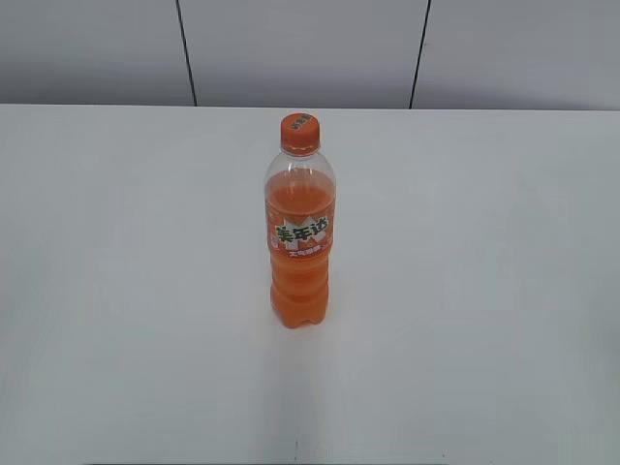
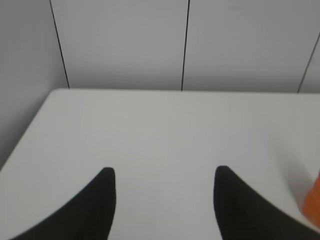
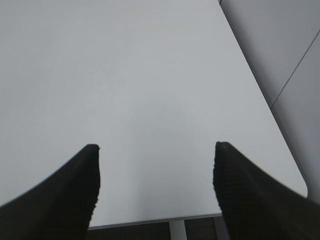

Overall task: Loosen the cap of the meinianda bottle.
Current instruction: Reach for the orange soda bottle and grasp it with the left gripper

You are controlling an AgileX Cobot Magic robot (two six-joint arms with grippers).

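Setting read as a lab or test cell rather than a home. A plain white table [image 1: 116,291] is seen, its top bare apart from one soda bottle [image 1: 300,228] stood upright mid-surface. Behind it, a wall of pale grey panels [image 1: 300,48] split by thin dark vertical seams is noted. No domestic furnishing or decoration is observed in any view.

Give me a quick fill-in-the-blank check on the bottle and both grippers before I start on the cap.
1. The meinianda bottle stands ____ on the white table.
2. The cap is ____ in colour.
3. The left gripper has its fingers ____, with nothing between them.
4. The right gripper holds ____.

Missing words: upright; orange; open; nothing
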